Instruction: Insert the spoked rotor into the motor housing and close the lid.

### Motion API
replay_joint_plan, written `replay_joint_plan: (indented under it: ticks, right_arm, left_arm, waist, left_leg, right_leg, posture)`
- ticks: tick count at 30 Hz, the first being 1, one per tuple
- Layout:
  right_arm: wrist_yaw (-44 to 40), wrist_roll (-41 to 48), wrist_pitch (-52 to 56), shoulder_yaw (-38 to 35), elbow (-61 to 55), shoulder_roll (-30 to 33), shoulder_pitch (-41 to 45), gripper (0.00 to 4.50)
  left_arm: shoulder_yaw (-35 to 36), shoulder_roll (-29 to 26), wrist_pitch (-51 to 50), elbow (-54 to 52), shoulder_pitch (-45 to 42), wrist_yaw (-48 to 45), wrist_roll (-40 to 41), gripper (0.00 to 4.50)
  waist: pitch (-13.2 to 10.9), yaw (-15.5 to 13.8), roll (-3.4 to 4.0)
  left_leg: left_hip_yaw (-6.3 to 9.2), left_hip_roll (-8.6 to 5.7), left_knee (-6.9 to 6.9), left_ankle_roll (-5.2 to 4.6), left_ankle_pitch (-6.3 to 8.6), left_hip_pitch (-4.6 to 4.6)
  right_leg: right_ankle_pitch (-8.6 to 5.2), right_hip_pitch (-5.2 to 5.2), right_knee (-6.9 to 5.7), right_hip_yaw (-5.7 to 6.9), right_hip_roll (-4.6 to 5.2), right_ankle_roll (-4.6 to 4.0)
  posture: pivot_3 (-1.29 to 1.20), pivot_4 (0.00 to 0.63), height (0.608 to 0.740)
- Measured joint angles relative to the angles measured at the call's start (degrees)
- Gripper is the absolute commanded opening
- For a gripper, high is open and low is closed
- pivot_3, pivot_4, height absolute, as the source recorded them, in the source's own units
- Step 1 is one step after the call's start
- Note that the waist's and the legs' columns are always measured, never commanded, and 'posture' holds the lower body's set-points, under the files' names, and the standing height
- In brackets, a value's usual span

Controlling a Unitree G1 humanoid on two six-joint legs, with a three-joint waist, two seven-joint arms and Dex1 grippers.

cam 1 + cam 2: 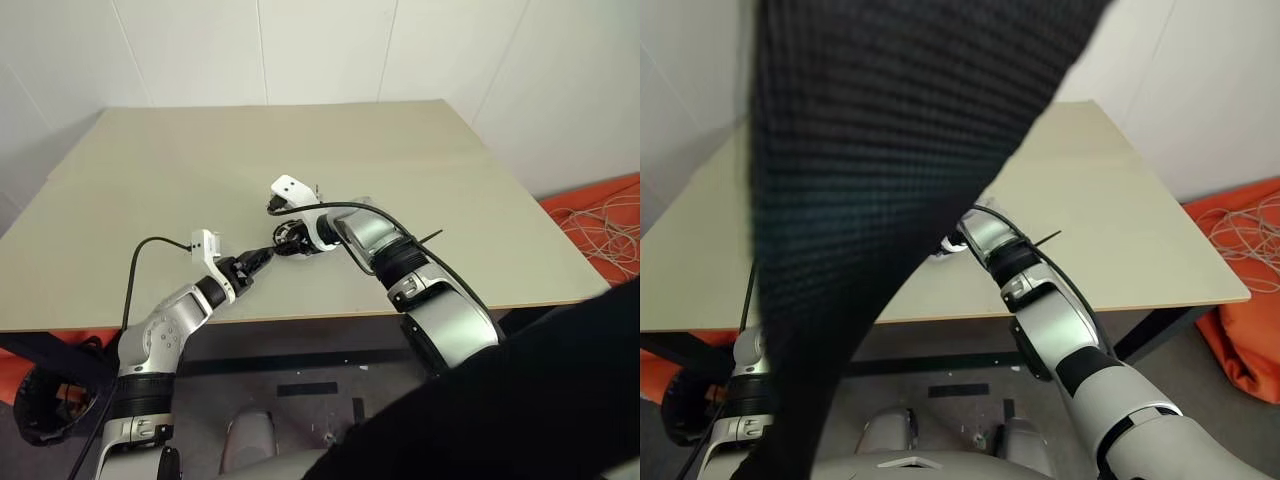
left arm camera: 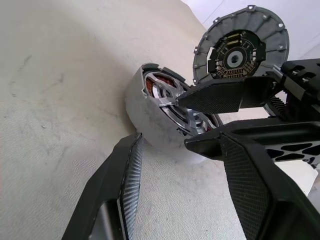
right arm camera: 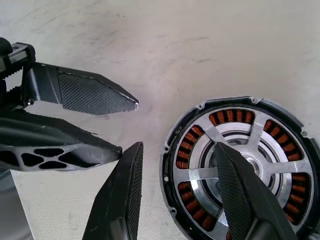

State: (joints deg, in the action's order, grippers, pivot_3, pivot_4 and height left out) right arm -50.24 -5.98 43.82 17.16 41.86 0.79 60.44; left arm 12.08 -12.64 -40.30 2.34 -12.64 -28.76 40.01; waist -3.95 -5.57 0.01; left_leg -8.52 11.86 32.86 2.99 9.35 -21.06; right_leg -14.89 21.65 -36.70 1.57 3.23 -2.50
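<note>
The spoked rotor [image 3: 235,162] sits inside the motor housing [image 3: 182,150] on the table [image 1: 150,180]; the open right gripper [image 3: 177,192] could drag it askew when lifting. The left gripper [image 2: 180,190] is open, empty.

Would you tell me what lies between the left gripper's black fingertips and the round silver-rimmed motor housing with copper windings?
Only bare beige tabletop; the right wrist view shows the left gripper apart from the motor housing.
</note>
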Motion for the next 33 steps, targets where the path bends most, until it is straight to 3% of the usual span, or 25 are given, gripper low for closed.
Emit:
replay_joint_plan:
  ticks: [12,18,33]
  right_arm:
    - [-3.3,11.7,17.1,-3.3,-20.6,0.9,4.1,2.45]
    - [1.7,16.4,18.7,-9.8,-19.7,0.8,9.6,2.45]
    - [6.9,16.2,10.9,-8.5,-10.8,2.2,9.1,2.45]
  left_arm:
    - [-0.3,-0.2,0.1,1.6,-1.1,-0.8,-0.2,2.55]
    - [-0.3,-0.1,1.9,1.3,-4.3,-2.3,0.2,2.55]
    - [-1.1,-0.6,1.7,3.1,-4.2,-2.5,-0.3,2.55]
  waist:
    - [0.0,-0.2,-0.04]
    - [-0.1,-0.3,-0.10]
    - [-0.1,-0.2,-0.10]
  left_leg:
    - [0.00,0.01,-0.06,0.13,-0.08,-0.35]
    - [0.00,0.01,-0.07,0.27,-0.16,-0.28]
    - [0.00,-0.02,-0.05,0.31,-0.18,-0.62]
  right_leg:
    - [0.00,0.47,0.01,0.00,-0.21,0.00]
    - [0.00,0.41,-0.01,-0.02,-0.12,0.00]
    - [0.14,0.68,-0.01,0.04,-0.14,0.23]
  posture:
    - [0.00,0.000,0.740]
    - [0.00,0.000,0.740]
    - [0.00,0.000,0.740]
